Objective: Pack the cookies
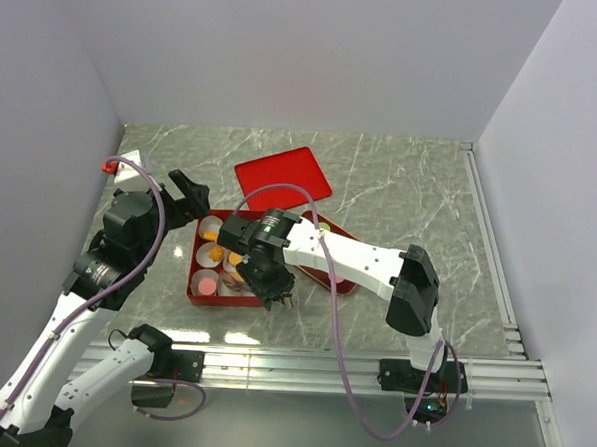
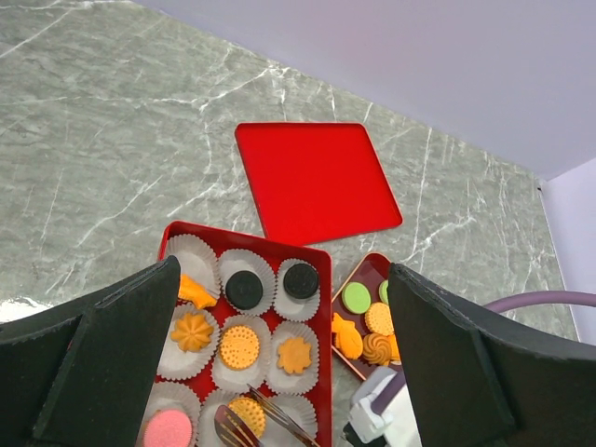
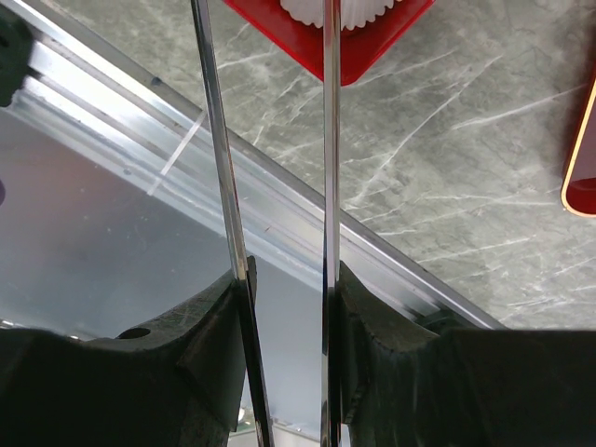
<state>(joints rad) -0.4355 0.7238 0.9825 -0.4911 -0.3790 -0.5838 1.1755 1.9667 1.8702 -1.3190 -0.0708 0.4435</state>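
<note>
The cookies lie in two places. Several sit in white paper cups in the red box [image 2: 322, 279]: two black discs [image 2: 245, 290], orange ones [image 2: 239, 346] and a pink one [image 2: 168, 430]. Green and orange ones [image 2: 365, 321] lie on the small dark red tray [image 2: 358, 277]. My right gripper [image 1: 266, 272] is shut on metal tongs [image 3: 328, 140]. The tong blades [image 2: 279, 414] straddle an orange round cookie [image 2: 248, 410] in a front cup; whether they pinch it I cannot tell. My left gripper [image 2: 284, 268] hangs wide open above the box, holding nothing.
A flat red lid [image 1: 281, 173] lies on the marble table behind the box. A white part of my left arm with a red bit [image 1: 121, 164] sits at the far left. An aluminium rail [image 3: 279, 177] runs along the near table edge. Grey walls close in left, back and right.
</note>
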